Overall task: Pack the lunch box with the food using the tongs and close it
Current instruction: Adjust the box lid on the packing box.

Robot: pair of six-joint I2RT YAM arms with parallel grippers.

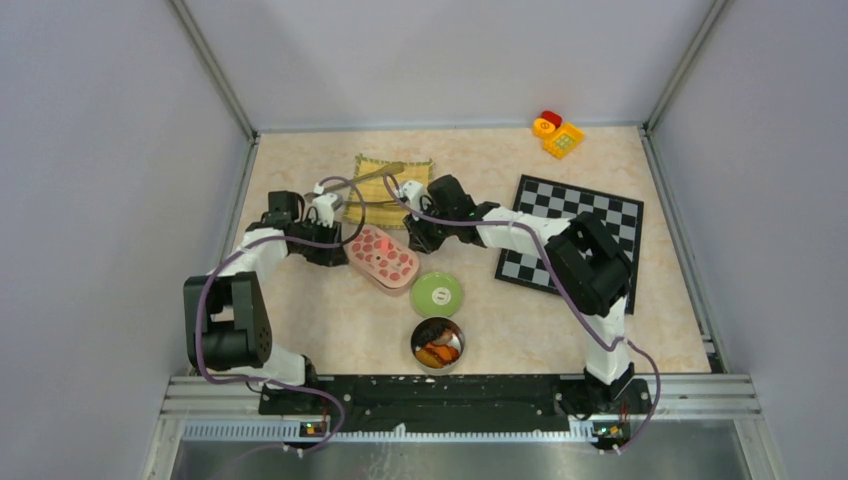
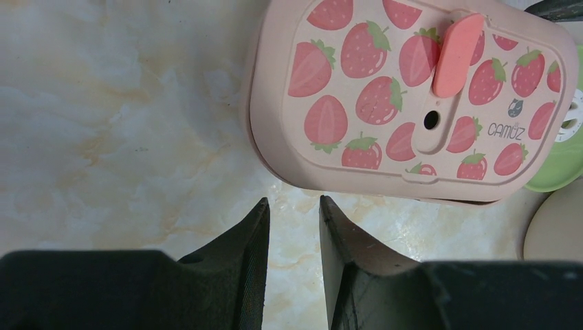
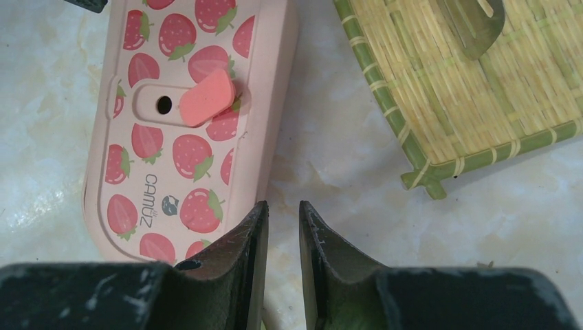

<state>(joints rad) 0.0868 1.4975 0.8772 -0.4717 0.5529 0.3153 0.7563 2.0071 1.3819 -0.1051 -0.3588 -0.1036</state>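
Top view: a rounded pink plastic lunch box had its strawberry-printed lid shut; slim silver metal tongs lay on a woven bamboo mat.
Left wrist view: left gripper was slightly parted and empty, the box ahead-right.
Right wrist view: right gripper was likewise parted and empty, the box ahead-left.

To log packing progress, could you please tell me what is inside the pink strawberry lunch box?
Nothing inside shows: the strawberry lid covers the lunch box completely. The only food in sight, orange and brown pieces, lies in the round tin nearby.
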